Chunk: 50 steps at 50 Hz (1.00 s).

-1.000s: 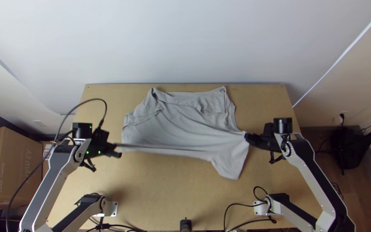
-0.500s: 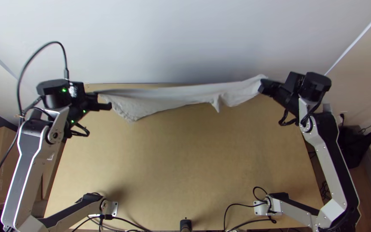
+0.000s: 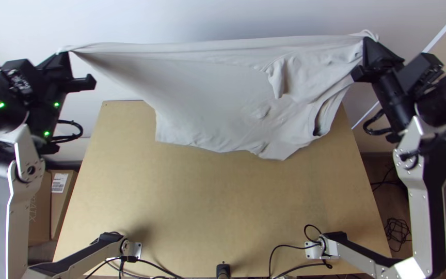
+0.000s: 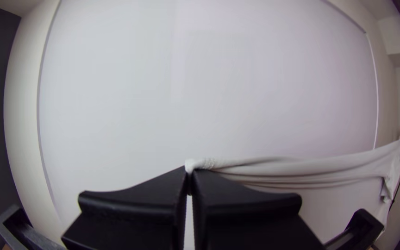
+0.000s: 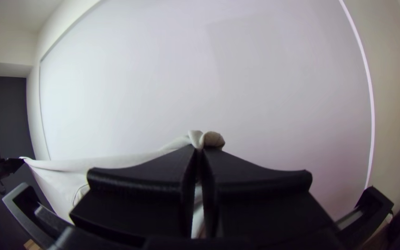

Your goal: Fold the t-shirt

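Taking the middle of the worktop (image 3: 218,196) in the top view as the clock's centre, with twelve at its far side, a small black device (image 3: 223,269) sits at six o'clock on the near edge. A bit farther in, the left arm's base (image 3: 136,251) is at eight and the right arm's base (image 3: 313,250) at four, black cables running close to both. A cardboard box (image 3: 37,217) stands off the worktop between eight and nine, and a tangle of cable (image 3: 398,233) lies on the floor at half past three. The light grey t-shirt (image 3: 218,103) hangs at twelve, held up and stretched between the two hands, its lower edge ragged and uneven, a sleeve-like opening (image 3: 326,114) toward one o'clock. Its upper edge is pulled into a taut, gathered band. At its ends, the left hand (image 3: 68,53), between ten and eleven, and the right hand (image 3: 366,42), between one and two, are each pinching a bunched bit of it; a small tuft pokes past the tips in both wrist views. A pale wall (image 3: 202,18) rises beyond.
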Tool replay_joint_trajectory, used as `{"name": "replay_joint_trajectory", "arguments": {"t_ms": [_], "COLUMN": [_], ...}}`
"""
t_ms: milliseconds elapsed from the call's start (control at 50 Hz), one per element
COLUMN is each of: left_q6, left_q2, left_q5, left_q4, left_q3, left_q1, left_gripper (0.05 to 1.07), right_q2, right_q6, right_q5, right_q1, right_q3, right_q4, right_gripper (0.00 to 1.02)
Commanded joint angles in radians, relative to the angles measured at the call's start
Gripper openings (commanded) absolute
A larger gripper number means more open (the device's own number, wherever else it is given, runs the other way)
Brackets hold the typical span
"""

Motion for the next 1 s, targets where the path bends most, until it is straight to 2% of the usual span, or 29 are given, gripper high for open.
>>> {"name": "replay_joint_trajectory", "arguments": {"t_ms": [0, 340, 520, 700, 780, 980], "left_q6": [0.004, 0.01, -0.01, -0.036, -0.064, -0.111], "left_q2": [-0.097, -0.378, -0.464, -0.537, -0.57, -0.643], "left_q5": [-0.037, -0.034, -0.019, -0.003, 0.006, 0.02], "left_q4": [0.05, 0.072, -0.035, -0.042, -0.051, -0.057], "left_q3": [0.048, 0.032, 0.012, -0.186, -0.304, -0.686], "left_q1": [0.029, 0.032, 0.032, 0.028, 0.021, -0.023], "left_gripper": [0.08, 0.08, 0.08, 0.08, 0.08, 0.08], "right_q2": [-0.134, -0.429, -0.475, -0.481, -0.479, -0.532], "right_q6": [-0.013, -0.01, 0.007, 0.042, 0.089, 0.117], "right_q5": [0.031, 0.025, 0.02, 0.02, 0.022, 0.023], "right_q1": [0.018, 0.049, 0.046, 0.047, 0.046, 0.046], "right_q3": [0.026, 0.021, 0.026, -0.057, -0.117, -0.494], "right_q4": [0.04, -0.023, -0.101, -0.129, -0.141, -0.108], "right_gripper": [0.02, 0.02, 0.02, 0.02, 0.02, 0.02]}}
